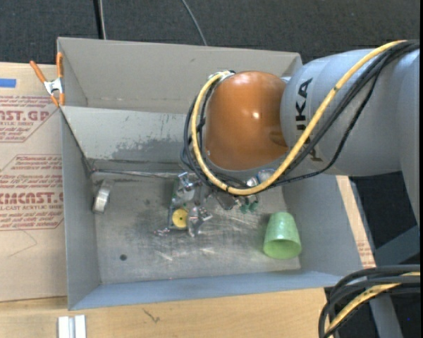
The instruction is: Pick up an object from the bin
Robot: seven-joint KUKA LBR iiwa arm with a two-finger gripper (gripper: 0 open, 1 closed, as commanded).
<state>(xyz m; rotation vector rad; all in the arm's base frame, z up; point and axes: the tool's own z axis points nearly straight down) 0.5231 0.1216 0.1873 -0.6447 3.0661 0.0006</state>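
Where hand (191, 204) hangs, yellow disc (178, 219) — just beside

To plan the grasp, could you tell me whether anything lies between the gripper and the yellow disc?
Nothing visible does: the gripper is right beside the yellow disc. The green cup and grey cylinder lie well aside.

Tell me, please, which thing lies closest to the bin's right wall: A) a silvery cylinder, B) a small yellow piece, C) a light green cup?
C: the light green cup sits by the right wall of the bin; the silvery cylinder lies at the left, the yellow piece mid-floor.
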